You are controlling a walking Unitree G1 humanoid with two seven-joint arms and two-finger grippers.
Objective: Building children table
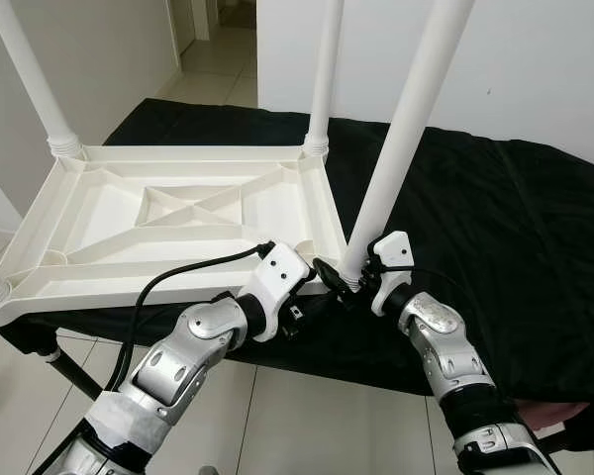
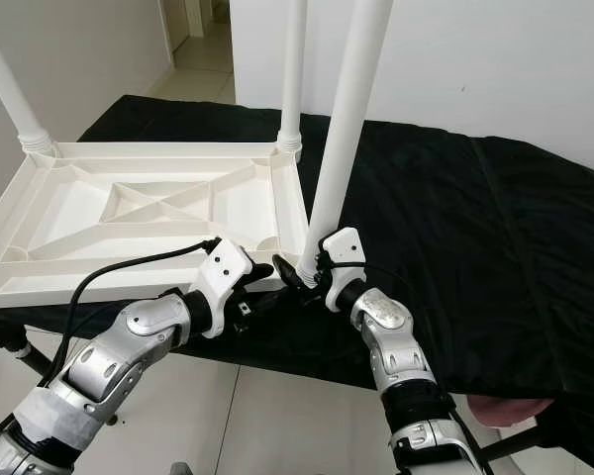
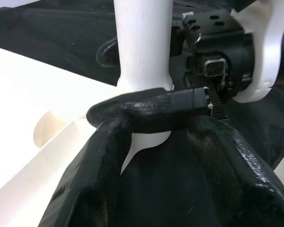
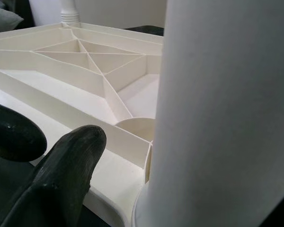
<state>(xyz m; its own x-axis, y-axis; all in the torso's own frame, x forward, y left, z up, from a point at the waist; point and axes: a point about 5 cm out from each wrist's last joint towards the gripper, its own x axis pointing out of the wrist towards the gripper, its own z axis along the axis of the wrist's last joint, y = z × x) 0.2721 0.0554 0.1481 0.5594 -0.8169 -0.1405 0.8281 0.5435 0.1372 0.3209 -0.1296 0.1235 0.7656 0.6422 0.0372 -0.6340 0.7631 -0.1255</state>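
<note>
both grippers [image 1: 347, 284] at table leg [image 1: 401, 134] base

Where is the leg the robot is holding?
The leg stands at the tabletop's near right corner, between the left pincer and the right pincer.

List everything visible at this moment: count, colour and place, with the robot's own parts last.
Table top: one, white, upside down on the black cloth.
Legs: three standing in corners, white; near-right leg between both tools.
Black cloth: one, covering the work surface.
Floor: pale tiles, below and in the doorway behind.
Left tool: black fingers at the near-right leg's base.
Right tool: black fingers at the same base, opposite side.
Arms: two, silver.
</note>
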